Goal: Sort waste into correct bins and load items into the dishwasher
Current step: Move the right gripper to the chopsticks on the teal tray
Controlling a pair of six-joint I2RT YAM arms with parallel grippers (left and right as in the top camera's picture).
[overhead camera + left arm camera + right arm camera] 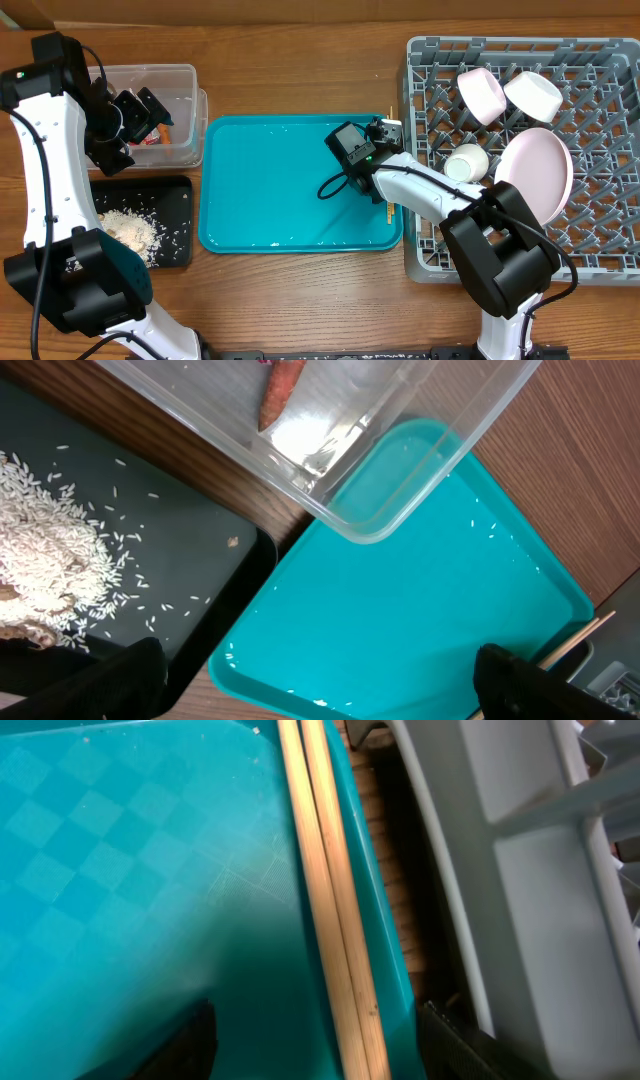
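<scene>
A pair of wooden chopsticks (330, 900) lies along the right edge of the teal tray (270, 190). My right gripper (320, 1050) is open and low over them, one finger on each side; it also shows in the overhead view (390, 130). My left gripper (150, 112) is open and empty above the clear tub (190, 75), which holds the red wrapper (150, 140) and the carrot piece (280, 395). Beige food scraps (130, 230) lie in the black tray (178, 205). The grey dish rack (600, 250) holds two white bowls (482, 92) (533, 95), the cup (466, 162) and the pink plate (535, 175). I see no tissue.
The teal tray sits between the bins on the left and the rack on the right, with a few rice grains on it (480, 530). A narrow strip of wooden table (395, 890) separates the tray's edge from the rack wall (530, 870).
</scene>
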